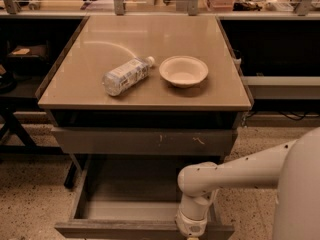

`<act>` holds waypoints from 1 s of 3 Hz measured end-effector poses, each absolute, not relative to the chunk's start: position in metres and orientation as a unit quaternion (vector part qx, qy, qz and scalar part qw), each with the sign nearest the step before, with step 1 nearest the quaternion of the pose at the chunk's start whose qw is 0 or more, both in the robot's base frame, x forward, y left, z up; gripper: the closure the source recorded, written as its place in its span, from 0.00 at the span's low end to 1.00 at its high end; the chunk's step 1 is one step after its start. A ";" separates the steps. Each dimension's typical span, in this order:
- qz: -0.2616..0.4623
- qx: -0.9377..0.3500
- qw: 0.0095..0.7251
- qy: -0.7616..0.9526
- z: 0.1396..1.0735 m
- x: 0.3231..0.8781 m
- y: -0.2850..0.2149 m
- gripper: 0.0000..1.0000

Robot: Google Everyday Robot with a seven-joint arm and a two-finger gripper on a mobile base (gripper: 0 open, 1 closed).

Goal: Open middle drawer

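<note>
The middle drawer stands pulled out at the bottom of the view. Its plain dark-grey front strip runs along the lower edge and its shallow grey tray interior lies open behind it. My gripper hangs at a tilt from the white arm at the right part of that front strip, mostly cut off by the frame's lower edge. Above the open drawer sits the taller grey front with pale scratch marks, pushed in.
On the tan tabletop lie a plastic bottle on its side and a white bowl. Dark shelving stands left and right of the table. A cluttered counter runs behind. Speckled floor surrounds the drawer.
</note>
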State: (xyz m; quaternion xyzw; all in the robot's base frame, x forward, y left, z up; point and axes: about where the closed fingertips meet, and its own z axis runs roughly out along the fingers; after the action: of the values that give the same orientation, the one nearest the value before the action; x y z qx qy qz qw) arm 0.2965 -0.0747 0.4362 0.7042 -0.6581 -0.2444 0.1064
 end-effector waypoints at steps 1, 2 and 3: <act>-0.258 0.693 0.111 -0.664 0.450 0.278 -0.085 0.00; -0.265 0.685 0.113 -0.669 0.458 0.266 -0.091 0.00; -0.269 0.680 0.113 -0.672 0.461 0.257 -0.095 0.00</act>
State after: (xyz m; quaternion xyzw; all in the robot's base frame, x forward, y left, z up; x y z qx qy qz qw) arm 0.2574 -0.0952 0.4611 0.6805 -0.6721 -0.2692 0.1128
